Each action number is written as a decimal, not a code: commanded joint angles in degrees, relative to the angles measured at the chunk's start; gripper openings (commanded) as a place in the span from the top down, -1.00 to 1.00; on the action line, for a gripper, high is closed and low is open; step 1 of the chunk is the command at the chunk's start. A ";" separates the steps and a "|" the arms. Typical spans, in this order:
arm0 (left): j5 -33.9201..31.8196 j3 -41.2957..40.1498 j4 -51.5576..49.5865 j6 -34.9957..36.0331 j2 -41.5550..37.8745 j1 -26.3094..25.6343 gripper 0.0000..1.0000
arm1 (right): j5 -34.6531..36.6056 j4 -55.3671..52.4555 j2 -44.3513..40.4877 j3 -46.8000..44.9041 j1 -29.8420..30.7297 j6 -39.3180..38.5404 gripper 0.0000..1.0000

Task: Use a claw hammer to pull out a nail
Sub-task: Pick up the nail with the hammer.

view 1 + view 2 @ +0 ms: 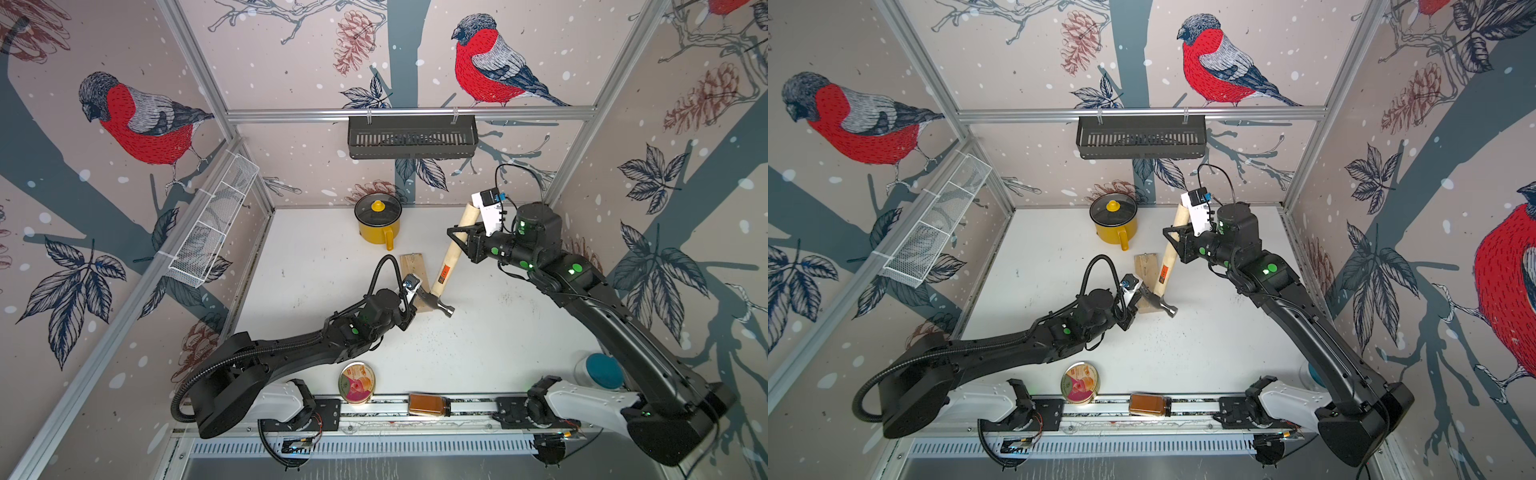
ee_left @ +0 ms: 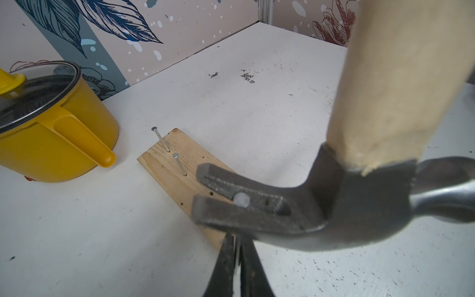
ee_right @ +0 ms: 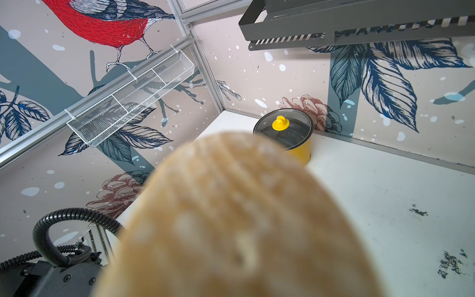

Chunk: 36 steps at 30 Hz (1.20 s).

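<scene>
The right gripper [image 1: 462,237] is clamped high on the handle of the stiff, head-heavy claw hammer [image 1: 445,268], where leverage is judged best. The left gripper [image 2: 237,259] is pressed together beneath the claw, possibly pinching the nail [image 2: 241,200] hooked over the board [image 2: 164,164].

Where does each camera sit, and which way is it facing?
Both top views: overhead, looking down at the table; left arm and right arm show.
Left wrist: low over the board, facing the hammer claw; shut left hand shows.
Right wrist: behind the hammer's handle end, facing the pot; left arm's hose shows.
Shared: every view has the pot.
</scene>
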 commanded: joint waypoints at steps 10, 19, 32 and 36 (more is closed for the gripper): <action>-0.53 0.48 0.89 0.06 -0.73 -0.05 1.00 | 0.35 3.94 -0.21 -0.54 0.36 1.05 1.00; -3.84 0.62 0.38 -2.33 -1.16 0.01 1.00 | 1.51 3.77 -0.37 -1.21 0.53 0.61 1.00; -6.01 2.36 -3.92 -8.78 -1.06 5.00 1.00 | 7.01 3.00 -1.87 -1.65 0.50 0.12 1.00; -6.07 4.76 -7.74 -12.24 0.59 7.14 1.00 | 8.42 2.98 -2.19 -1.65 0.47 0.21 1.00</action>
